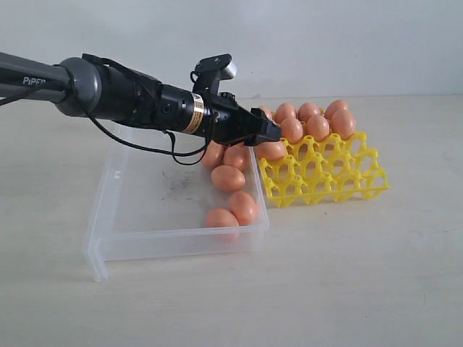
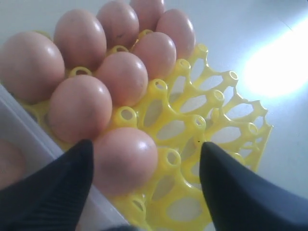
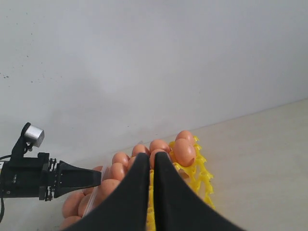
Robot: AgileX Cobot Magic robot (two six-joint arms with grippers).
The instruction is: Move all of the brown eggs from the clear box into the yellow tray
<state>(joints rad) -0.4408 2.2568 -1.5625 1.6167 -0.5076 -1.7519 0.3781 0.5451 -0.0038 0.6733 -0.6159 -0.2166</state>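
Observation:
The yellow tray (image 1: 325, 177) holds several brown eggs (image 1: 318, 126) in its far cups; its near cups are bare. Several more eggs (image 1: 228, 177) lie along the right side of the clear box (image 1: 181, 242). My left gripper (image 1: 273, 134) hovers over the tray's edge beside the box. In the left wrist view it (image 2: 147, 144) is open, and one egg (image 2: 124, 161) sits in a tray (image 2: 192, 110) cup close to one finger, with a wide gap to the other. My right gripper (image 3: 151, 155) is shut on nothing, high and away from the eggs (image 3: 184, 151).
Box and tray sit side by side on a beige table (image 1: 347, 275) with a white wall behind. A black cable (image 1: 155, 148) loops under the left arm above the box. The box floor (image 1: 159, 195) carries dark scuffs.

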